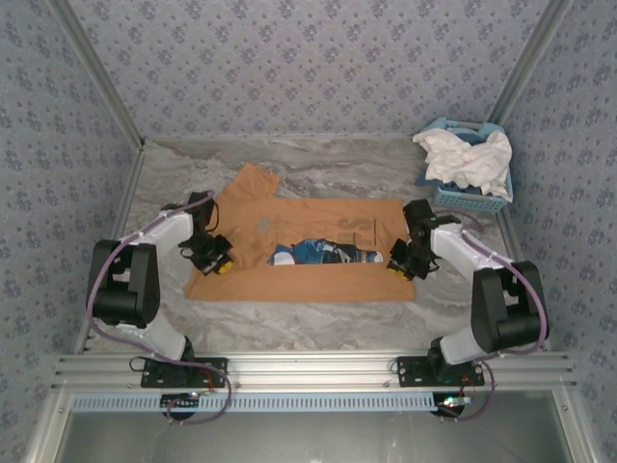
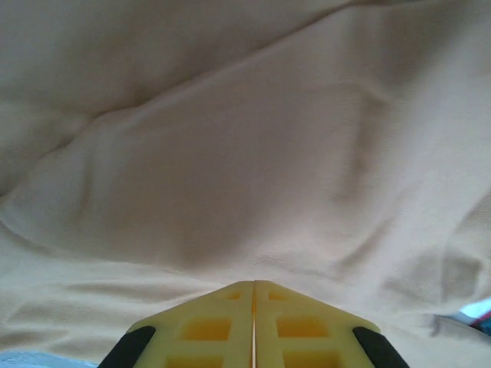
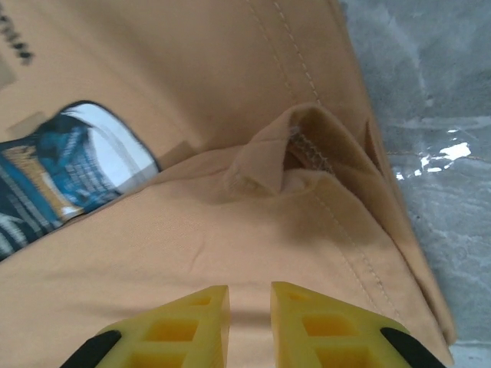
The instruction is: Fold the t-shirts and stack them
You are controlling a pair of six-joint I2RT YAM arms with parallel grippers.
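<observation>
Top external: tan-orange t-shirt (image 1: 318,217) lies flat mid-table (image 1: 289,318). Its near hem band is folded up, and the print (image 1: 323,253) shows as a strip just past the fold's edge. Left gripper (image 1: 214,260) sits on the left end of that band, right gripper (image 1: 398,265) on the right end.

Left wrist: fingers pressed together, fully closed, tips down at the cloth. Can't tell if any fabric is pinched. Right wrist: jaws a narrow slit apart with nothing visible between them, tips just over the folded band. Just beyond them a puckered hem corner (image 3: 307,134) stands up, stitching showing.

My read: you're on the first lengthwise fold, early in the task. To do it well:
- Flatten that pucker first, or it gets baked into the next fold.
- Take matching bites at both ends, both layers, right at the fold line.
- Lift and carry both ends together, low, so the edge stays straight.
- Far-left sleeve (image 1: 253,183) sticks out past the body. Bring it in before you narrow the shirt.

Far right corner: white t-shirt (image 1: 463,159) is heaped in the light blue basket (image 1: 472,201), not yet folded. Leave table space for the stack.
</observation>
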